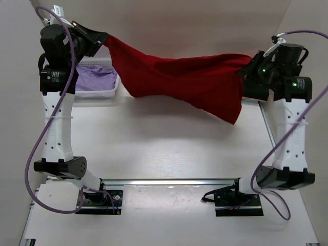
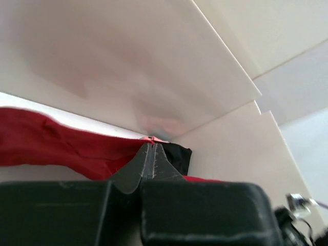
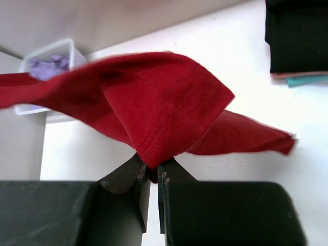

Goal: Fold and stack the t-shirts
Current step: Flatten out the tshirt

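Note:
A deep red t-shirt hangs stretched in the air between both grippers, sagging at its lower right. My left gripper at the far left is shut on one corner of it; the left wrist view shows the closed jaws with red cloth beside them. My right gripper at the right is shut on the other corner, with a hemmed fold pinched in the jaws. A lavender t-shirt lies in the basket. A folded black t-shirt lies on pink and teal ones.
A white lattice basket stands at the far left under my left arm, and it also shows in the right wrist view. White walls close the back and sides. The table's front rail runs between the arm bases.

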Robot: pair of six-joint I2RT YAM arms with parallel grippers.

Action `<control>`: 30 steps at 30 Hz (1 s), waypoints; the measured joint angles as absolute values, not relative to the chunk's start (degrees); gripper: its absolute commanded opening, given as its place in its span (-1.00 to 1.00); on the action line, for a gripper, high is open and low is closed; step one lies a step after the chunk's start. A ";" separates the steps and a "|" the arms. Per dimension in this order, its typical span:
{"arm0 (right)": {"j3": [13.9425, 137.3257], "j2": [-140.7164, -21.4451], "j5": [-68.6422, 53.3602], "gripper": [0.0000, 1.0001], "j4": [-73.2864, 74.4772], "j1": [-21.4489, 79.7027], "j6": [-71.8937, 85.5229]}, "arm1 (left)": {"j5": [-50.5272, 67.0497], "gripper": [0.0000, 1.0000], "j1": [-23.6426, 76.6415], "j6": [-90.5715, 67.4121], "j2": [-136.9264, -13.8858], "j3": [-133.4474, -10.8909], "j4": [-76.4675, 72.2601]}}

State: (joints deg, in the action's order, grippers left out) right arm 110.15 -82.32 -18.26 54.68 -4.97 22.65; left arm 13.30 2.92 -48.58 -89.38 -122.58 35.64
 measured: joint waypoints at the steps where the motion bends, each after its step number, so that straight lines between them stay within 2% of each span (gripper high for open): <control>1: 110.59 -81.25 -18.37 -1.00 54.87 -4.99 22.63 | 13.50 -1.00 2.52 -49.21 -89.06 -122.10 35.70; 6: 111.31 -83.85 -20.34 -1.00 58.54 -5.61 22.24 | 15.42 -1.00 2.15 -49.98 -89.62 -117.23 37.01; 9: 114.41 -92.62 -21.02 -1.00 63.33 -3.60 21.43 | 16.84 -1.00 3.09 -49.08 -93.95 -115.74 38.76; 11: 119.79 -102.89 -21.15 -1.00 66.30 -1.83 20.97 | 17.26 -1.00 3.55 -48.38 -98.59 -116.09 39.97; 15: 138.74 -124.95 -21.65 -1.00 71.72 -0.12 21.02 | 17.82 -1.00 3.55 -47.83 -111.83 -126.39 43.86; 17: 142.82 -129.54 -23.68 -1.00 70.76 -0.47 21.43 | 18.63 -1.00 2.79 -48.84 -117.95 -134.37 44.12; 21: 141.60 -126.76 -27.49 -1.00 64.69 -2.63 21.56 | 21.32 -1.00 -0.23 -52.90 -118.80 -136.59 37.54; 24: 135.41 -117.19 -28.27 -1.00 58.15 -4.75 21.58 | 22.55 -1.00 -3.05 -55.02 -113.49 -132.70 32.10; 28: 133.32 -105.19 -25.87 -1.00 57.17 -6.44 17.47 | 22.59 -1.00 -4.51 -54.50 -106.56 -131.20 29.43; 30: 126.21 -97.56 -24.53 -1.00 56.51 -5.85 14.50 | 22.70 -1.00 -3.51 -53.32 -102.78 -129.25 28.73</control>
